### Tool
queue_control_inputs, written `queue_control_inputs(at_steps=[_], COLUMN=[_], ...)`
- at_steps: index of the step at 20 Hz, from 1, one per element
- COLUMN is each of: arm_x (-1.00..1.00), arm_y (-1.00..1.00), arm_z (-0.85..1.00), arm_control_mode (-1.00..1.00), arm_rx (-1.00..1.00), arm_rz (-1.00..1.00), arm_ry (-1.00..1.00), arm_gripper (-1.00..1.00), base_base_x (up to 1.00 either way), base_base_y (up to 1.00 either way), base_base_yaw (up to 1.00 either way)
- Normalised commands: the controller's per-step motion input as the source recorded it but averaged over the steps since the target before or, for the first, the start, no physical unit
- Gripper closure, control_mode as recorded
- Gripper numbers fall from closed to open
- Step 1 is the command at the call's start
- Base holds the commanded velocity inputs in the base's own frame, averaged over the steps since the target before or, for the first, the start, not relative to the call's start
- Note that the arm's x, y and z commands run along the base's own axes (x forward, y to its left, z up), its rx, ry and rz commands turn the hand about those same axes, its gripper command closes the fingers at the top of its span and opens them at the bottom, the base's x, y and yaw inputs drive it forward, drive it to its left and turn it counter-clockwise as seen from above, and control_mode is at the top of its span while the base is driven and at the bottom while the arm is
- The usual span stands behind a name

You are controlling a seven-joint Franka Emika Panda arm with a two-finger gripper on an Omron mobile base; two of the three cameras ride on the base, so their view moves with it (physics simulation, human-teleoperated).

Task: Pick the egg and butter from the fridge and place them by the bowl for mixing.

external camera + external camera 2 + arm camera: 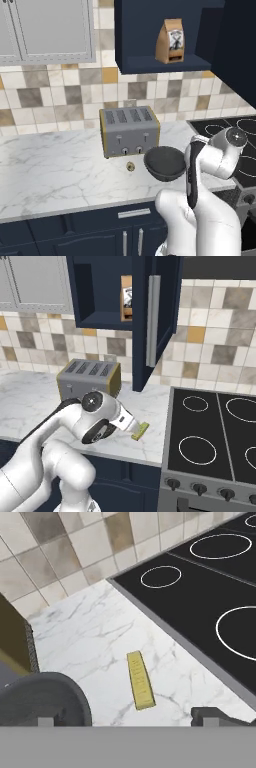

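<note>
Both items look delivered — the egg point(130, 166) sits just left of the bowl point(165, 163), the butter point(140, 680) flat on the counter point(55, 170) beside it — claw point(125, 721) spread apart, empty.

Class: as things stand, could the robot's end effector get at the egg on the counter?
Probably yes. The egg lies in the open on the counter, just ahead of the toaster and beside the bowl; nothing covers it.
</note>
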Motion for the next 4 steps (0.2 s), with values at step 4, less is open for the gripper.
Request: queue_control_inputs(at_steps=[4], arm_x=[-0.51], arm_y=[0.24], arm_z=[0.50], arm_control_mode=[-1.00], arm_rx=[0.00], arm_rz=[0.09], arm_ry=[0.08], arm_gripper=[-1.00], base_base_x=[0.00], base_base_y=[0.00], base_base_yaw=[0.00])
